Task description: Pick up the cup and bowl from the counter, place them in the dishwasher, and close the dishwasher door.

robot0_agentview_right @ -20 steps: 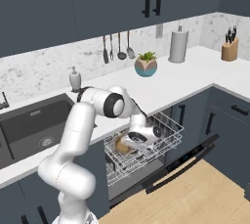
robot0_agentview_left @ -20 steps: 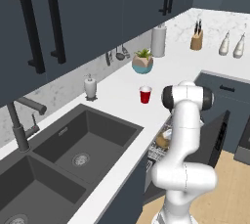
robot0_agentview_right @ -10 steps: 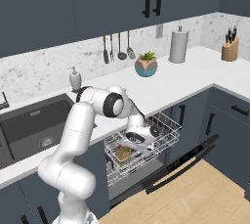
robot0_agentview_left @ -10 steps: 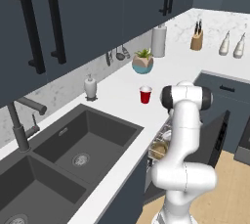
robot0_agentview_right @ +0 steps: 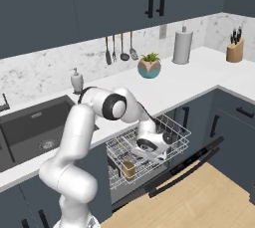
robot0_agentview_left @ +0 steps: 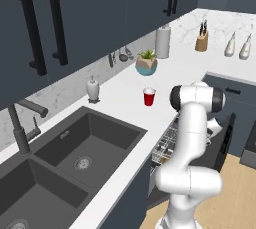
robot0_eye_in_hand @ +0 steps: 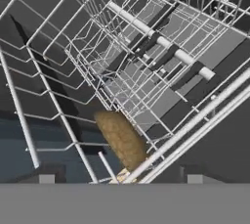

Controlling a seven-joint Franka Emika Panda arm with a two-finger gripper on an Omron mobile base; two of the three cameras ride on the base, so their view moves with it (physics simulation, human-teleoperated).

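The red cup (robot0_agentview_left: 149, 97) stands upright on the white counter (robot0_agentview_left: 125, 95), near its front edge and left of my arm. Below the counter the dishwasher (robot0_agentview_right: 149, 172) is open, its wire rack (robot0_agentview_right: 172, 133) pulled out over the lowered dishwasher door (robot0_agentview_right: 185, 168). The tan bowl (robot0_agentview_right: 128, 169) lies on its side in the rack's front left part. It also shows among the wires as a tan bowl (robot0_eye_in_hand: 122, 140). My gripper (robot0_agentview_right: 145, 149) hovers over the rack, up and right of the bowl, open and apart from it.
A teal-and-tan plant pot (robot0_agentview_left: 146, 65), paper towel roll (robot0_agentview_left: 162, 41), knife block (robot0_agentview_left: 201, 40) and two bottles (robot0_agentview_left: 237, 46) stand along the back of the counter. A soap dispenser (robot0_agentview_left: 92, 89) sits by the dark double sink (robot0_agentview_left: 80, 148). The lowered door juts over the wooden floor (robot0_agentview_right: 199, 202).
The jaws have opened and let go of the bowl. It has dropped from between the fingers down into the front left of the rack. The arm has moved right, away from the bowl.
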